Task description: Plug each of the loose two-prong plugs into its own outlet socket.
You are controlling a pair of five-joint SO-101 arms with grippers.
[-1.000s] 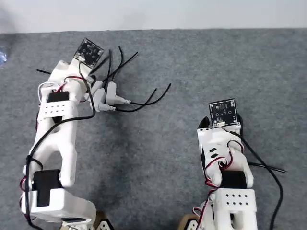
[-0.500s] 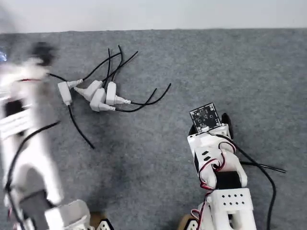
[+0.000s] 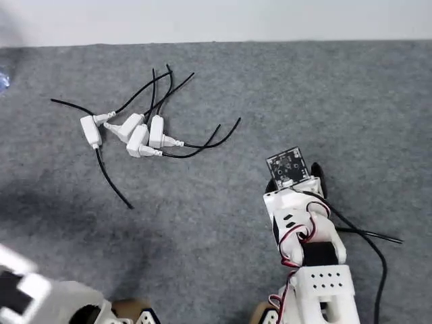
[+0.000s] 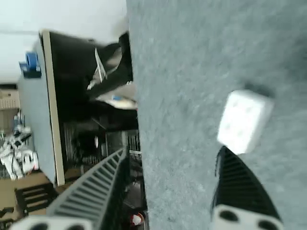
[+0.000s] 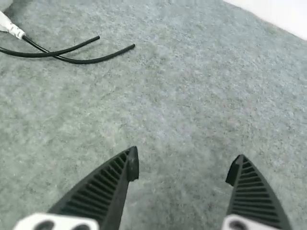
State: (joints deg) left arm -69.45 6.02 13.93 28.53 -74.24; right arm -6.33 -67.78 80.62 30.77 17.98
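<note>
Several white two-prong plugs (image 3: 138,135) with black cords lie in a cluster on the grey carpet at the far left; one plug (image 3: 90,129) sits a little apart on the left. My left gripper (image 4: 168,177) is open above the carpet, with a white block with small holes (image 4: 244,122) lying just beyond one finger. The left arm (image 3: 34,297) is at the near left corner. My right gripper (image 5: 184,167) is open over bare carpet, nothing between its fingers. Two black cord ends (image 5: 72,52) and a plug tip (image 5: 9,21) lie farther off. The right arm (image 3: 304,223) stands near right.
Grey carpet (image 3: 223,223) covers the table, with a pale wall along the far edge. The left wrist view looks past the carpet's edge at a dark shelf (image 4: 86,96) and room clutter. A black cable (image 3: 371,236) trails beside the right arm.
The left arm has swung away from the plug cluster to the near left corner, uncovering the leftmost plug and its cord. The right arm has shifted slightly left.
</note>
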